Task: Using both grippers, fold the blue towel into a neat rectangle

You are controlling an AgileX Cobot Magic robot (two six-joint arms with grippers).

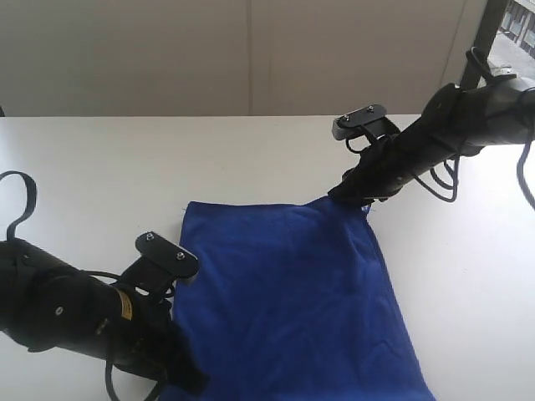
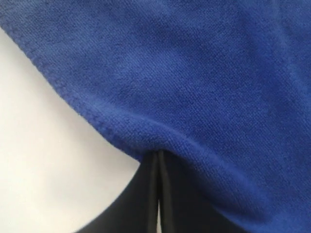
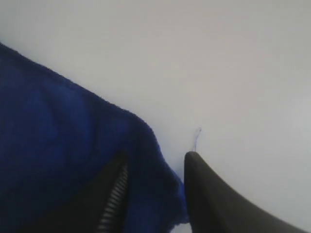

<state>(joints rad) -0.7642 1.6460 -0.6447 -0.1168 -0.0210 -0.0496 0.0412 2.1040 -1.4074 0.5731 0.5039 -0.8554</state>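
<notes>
The blue towel (image 1: pixel 292 301) lies spread flat on the white table (image 1: pixel 100 175), with a small white label (image 1: pixel 365 207) at its far right corner. My left gripper (image 1: pixel 182 372) is at the towel's near left edge. In the left wrist view the jaws of that gripper (image 2: pixel 158 155) are pressed together with the hemmed edge of the towel (image 2: pixel 194 87) pinched at their tips. My right gripper (image 1: pixel 344 194) is at the far right corner. Its fingers (image 3: pixel 156 156) stand apart with the towel's corner (image 3: pixel 150 194) bunched between them.
A pale wall (image 1: pixel 251 50) runs behind the table's far edge. Loose black cables (image 1: pixel 443 180) hang from the right arm, and a cable loop (image 1: pixel 21 200) stands up by the left arm. A stray blue thread (image 3: pixel 197 138) lies on the table.
</notes>
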